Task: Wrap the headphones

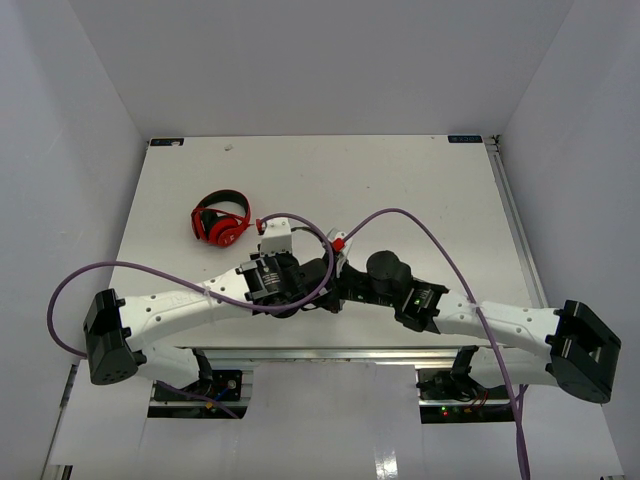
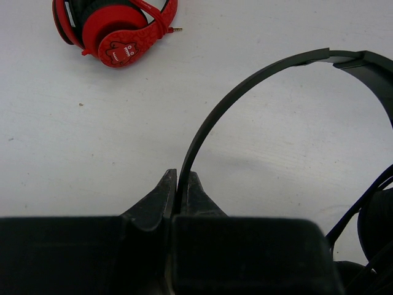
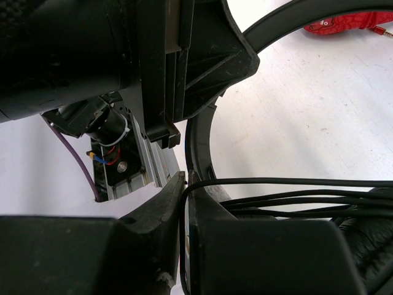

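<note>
Black headphones (image 1: 322, 272), top view: over the desk (image 1: 400, 180), held between both arms. Left wrist: left claw (image 2: 178, 184) pinched shut on headband (image 2: 245, 80), arcing up-right. Right wrist: right claw (image 3: 184, 185) closed on cable (image 3: 295, 181), strands running rightward; right arm seems nearer for winding

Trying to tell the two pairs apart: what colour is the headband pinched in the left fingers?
Black headband, clearest in the left wrist view.
</note>
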